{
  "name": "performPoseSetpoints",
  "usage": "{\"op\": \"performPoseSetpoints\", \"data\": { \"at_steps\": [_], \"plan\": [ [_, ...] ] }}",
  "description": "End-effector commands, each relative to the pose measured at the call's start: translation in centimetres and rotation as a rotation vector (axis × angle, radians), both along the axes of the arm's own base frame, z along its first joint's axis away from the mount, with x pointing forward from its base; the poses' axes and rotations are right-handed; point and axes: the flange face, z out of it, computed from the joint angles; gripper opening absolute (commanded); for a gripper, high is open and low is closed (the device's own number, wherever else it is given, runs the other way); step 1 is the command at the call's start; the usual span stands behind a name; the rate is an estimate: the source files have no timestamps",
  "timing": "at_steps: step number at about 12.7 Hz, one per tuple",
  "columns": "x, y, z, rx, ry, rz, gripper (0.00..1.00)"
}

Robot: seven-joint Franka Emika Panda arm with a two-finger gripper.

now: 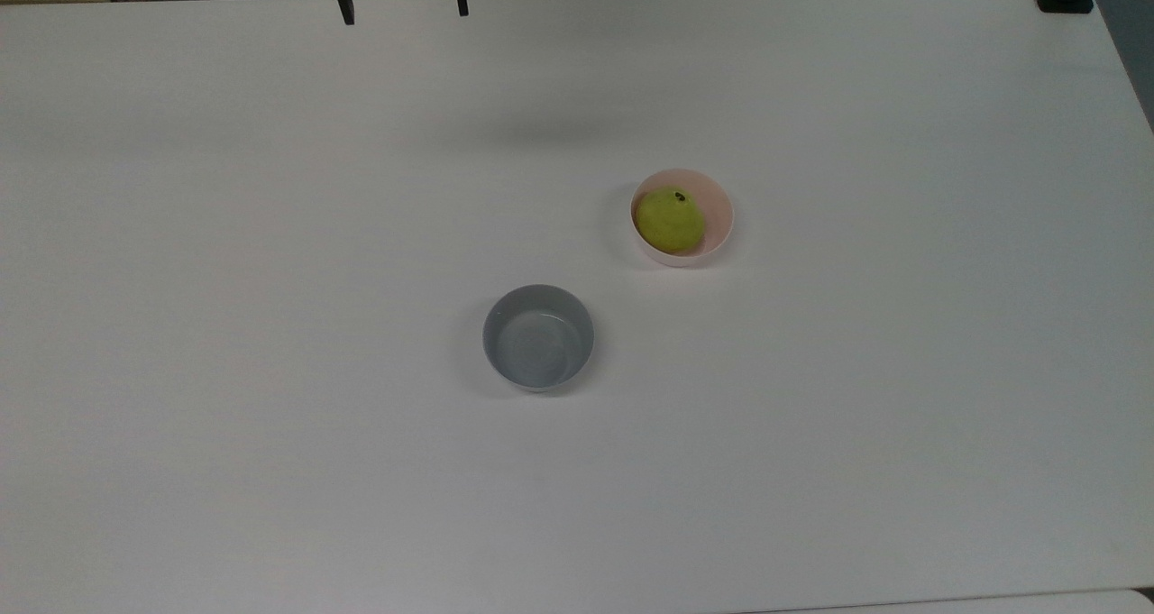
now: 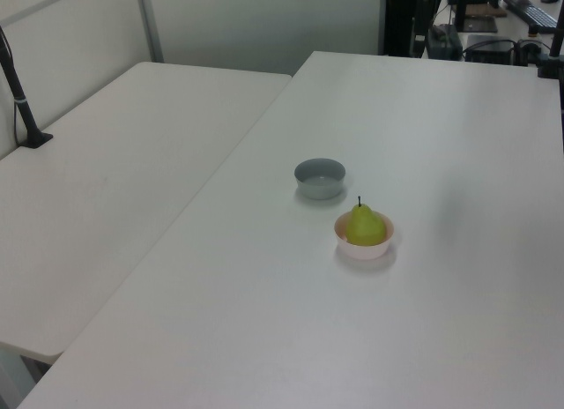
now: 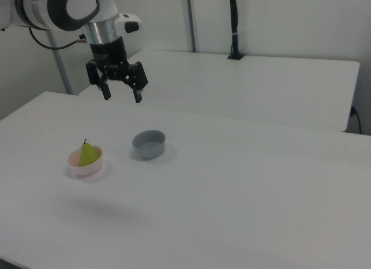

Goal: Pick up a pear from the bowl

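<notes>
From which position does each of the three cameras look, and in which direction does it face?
Top view: overhead, facing down on the table; gripper fingertips at the upper edge.
Left view: raised beside the table, looking across pear and pink bowl.
Right view: raised at the opposite side, facing the arm with open gripper.
All share the pear, pink bowl and grey bowl.

White bench (image 2: 458,321), matte, evenly lit. Beside the bench, a second white table (image 2: 106,189); beyond the bench, pale walls (image 2: 256,26), a black post (image 3: 233,25), cluttered desks (image 2: 520,12).
</notes>
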Motion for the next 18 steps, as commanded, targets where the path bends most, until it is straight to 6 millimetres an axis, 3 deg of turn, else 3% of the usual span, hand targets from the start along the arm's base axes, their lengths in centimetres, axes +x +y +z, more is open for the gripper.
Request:
{"op": "performPoseSetpoints", "data": {
  "at_steps": [1,4,8,12,15,18],
  "plan": [
    [-0.6,-0.6,-1.0,0.002,0.032,0.240,1.00],
    [-1.1,-0.8,-1.1,0.010,0.067,0.306,1.00],
    [-2.1,1.0,-0.9,0.019,0.130,0.304,1.00],
    [-2.2,2.3,-2.2,0.038,0.150,0.321,1.00],
    [-1.9,4.5,-2.4,0.117,0.129,0.256,1.00],
    [-1.1,9.7,-4.2,0.110,0.079,0.138,1.00]
  ]
}}
